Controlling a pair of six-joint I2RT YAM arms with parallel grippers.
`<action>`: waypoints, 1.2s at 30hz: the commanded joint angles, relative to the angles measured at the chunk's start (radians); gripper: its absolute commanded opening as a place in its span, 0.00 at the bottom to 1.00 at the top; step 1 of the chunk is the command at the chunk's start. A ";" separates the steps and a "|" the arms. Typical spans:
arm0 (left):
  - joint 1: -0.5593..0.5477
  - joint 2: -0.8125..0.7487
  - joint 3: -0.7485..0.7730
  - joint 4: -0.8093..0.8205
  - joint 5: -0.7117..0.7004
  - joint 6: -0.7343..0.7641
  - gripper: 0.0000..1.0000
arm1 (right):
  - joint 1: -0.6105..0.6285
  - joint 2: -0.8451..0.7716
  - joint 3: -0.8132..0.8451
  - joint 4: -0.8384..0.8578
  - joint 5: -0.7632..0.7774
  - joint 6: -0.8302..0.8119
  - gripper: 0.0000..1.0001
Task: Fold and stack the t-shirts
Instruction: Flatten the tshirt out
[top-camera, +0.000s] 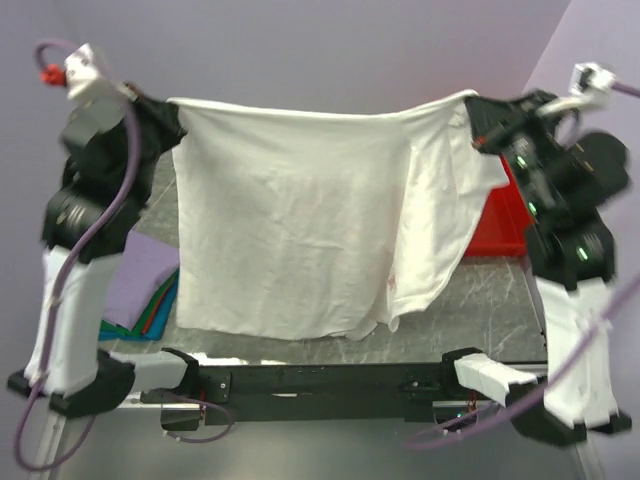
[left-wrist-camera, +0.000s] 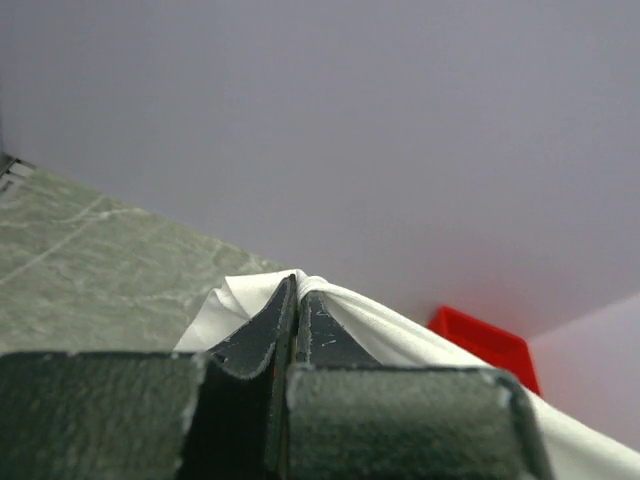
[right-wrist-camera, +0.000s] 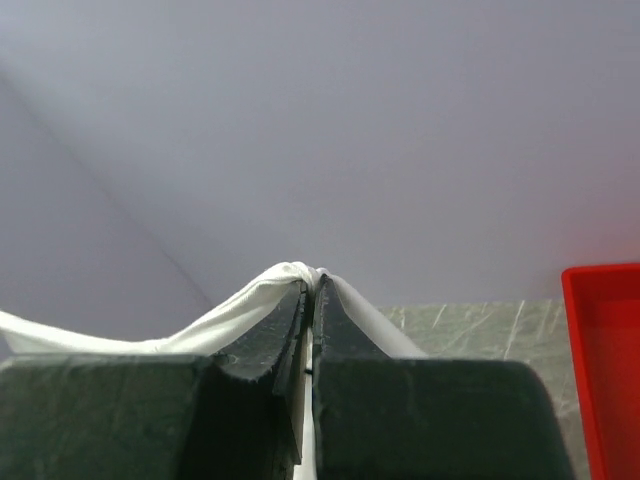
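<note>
Clamped tight at the fingertips of left gripper (left-wrist-camera: 297, 287) and right gripper (right-wrist-camera: 312, 287): white t-shirt (top-camera: 300, 220), stretched between both, hanging below. Farther below the left gripper, folded t-shirts (top-camera: 150, 315); beyond the right gripper, red tray (top-camera: 498, 228).

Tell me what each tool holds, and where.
Both hold the white cloth t-shirt: the left tool pinches its upper left corner, the right tool its upper right corner.

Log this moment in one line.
left fingers: shut on white t-shirt | right fingers: shut on same | state: hanging spread between them | folded shirts: on table, left
</note>
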 joint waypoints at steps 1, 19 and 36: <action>0.095 0.144 0.059 0.183 0.052 0.066 0.00 | -0.013 0.150 -0.001 0.193 0.026 -0.039 0.00; 0.614 0.508 0.285 0.672 0.655 -0.235 0.00 | -0.039 0.463 0.356 0.506 0.090 -0.205 0.00; 0.643 -0.150 -1.250 0.685 0.547 -0.555 0.01 | -0.030 -0.233 -1.220 0.505 -0.062 0.232 0.16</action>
